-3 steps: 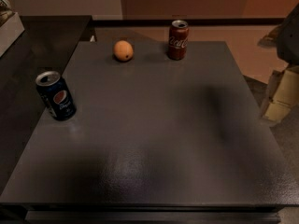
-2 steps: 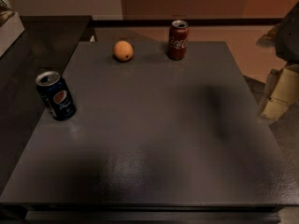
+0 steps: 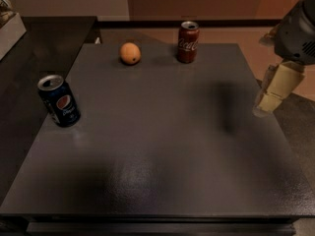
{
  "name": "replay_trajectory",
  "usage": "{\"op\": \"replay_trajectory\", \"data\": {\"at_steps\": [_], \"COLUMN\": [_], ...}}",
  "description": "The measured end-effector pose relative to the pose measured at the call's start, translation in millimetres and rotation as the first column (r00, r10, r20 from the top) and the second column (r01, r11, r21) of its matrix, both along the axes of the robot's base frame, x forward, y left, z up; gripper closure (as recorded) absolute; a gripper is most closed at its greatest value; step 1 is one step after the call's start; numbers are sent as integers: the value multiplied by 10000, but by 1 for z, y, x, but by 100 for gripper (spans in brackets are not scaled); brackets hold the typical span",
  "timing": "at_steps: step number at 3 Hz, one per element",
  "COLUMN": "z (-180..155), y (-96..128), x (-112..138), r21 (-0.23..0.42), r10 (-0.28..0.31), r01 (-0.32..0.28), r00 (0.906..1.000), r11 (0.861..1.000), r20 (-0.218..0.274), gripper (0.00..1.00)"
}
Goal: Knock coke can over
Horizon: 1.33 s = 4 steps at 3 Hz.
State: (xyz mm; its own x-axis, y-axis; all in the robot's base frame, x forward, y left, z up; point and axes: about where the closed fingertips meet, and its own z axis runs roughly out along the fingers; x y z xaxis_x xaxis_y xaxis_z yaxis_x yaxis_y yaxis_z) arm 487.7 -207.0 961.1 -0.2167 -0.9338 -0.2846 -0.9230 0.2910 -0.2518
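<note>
The coke can [image 3: 188, 42] stands upright at the far edge of the dark grey table [image 3: 162, 146], right of centre. It is dark red with white script and a silver top. My gripper [image 3: 264, 105] hangs at the right edge of the table, pointing down and left, well to the right of the can and nearer to the camera. It holds nothing and touches nothing.
A blue Pepsi can [image 3: 58, 101] stands upright near the table's left edge. An orange [image 3: 130, 53] lies at the far edge, left of the coke can. A dark counter [image 3: 44, 38] adjoins the table on the left. Brown floor lies beyond the right edge.
My gripper has moved a little to the left, closer over the table's right edge. The cans and the orange have not moved.
</note>
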Motion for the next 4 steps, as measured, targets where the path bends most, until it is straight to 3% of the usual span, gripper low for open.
{"op": "replay_trajectory", "data": {"at_steps": [1,2,4], "z": [-6,-22,-53], "y": [2,6,12], "x": [15,73,167], "r21": [172,853,2321], "r10": [-8,-340,-1372], "r01": [7,315,1285], "r00": [10000,9990,9903], "r11": [9999,9959,9642], "r20": [64,280,216], "gripper": [0,0,0]}}
